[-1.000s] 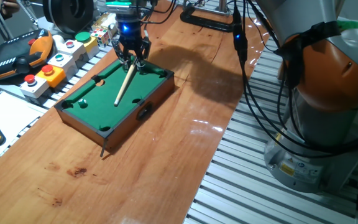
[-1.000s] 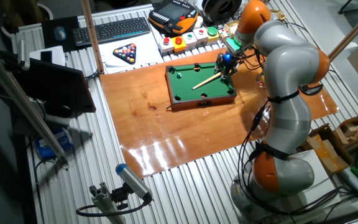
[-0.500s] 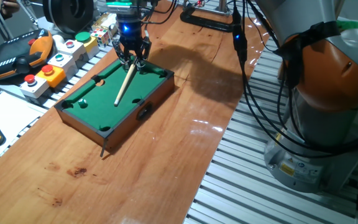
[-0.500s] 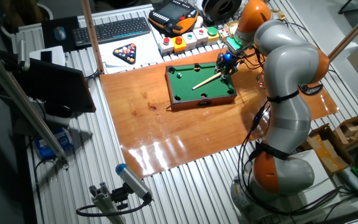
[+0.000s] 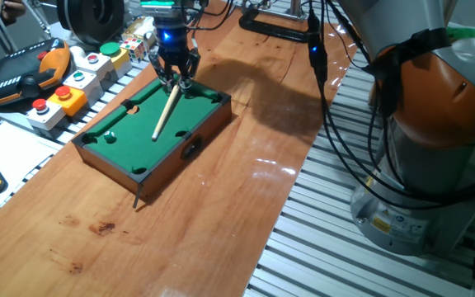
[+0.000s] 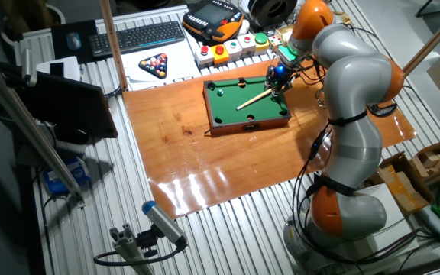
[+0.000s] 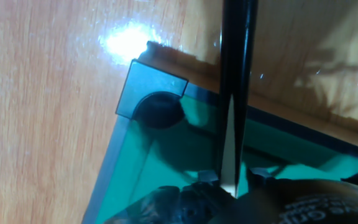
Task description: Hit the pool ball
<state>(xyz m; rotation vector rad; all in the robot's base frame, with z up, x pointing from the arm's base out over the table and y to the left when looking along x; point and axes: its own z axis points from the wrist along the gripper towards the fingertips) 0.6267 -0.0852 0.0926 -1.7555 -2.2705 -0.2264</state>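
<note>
green felt [image 7: 166,155] under the cue [image 7: 236,93]; apparently clamped by the tool [image 5: 176,78].

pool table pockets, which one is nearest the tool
The corner pocket at the far end of the mini pool table, just beside the tool gripping the cue. The other pockets lie farther down the felt.

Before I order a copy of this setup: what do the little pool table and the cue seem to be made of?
The pool table looks like dark-stained wood, going by its brown side walls, with matte green felt-like cloth on top and black, probably plastic, corner pockets. The cue, held in the pincer, looks like pale, smooth wood; its butt is glossy black.
</note>
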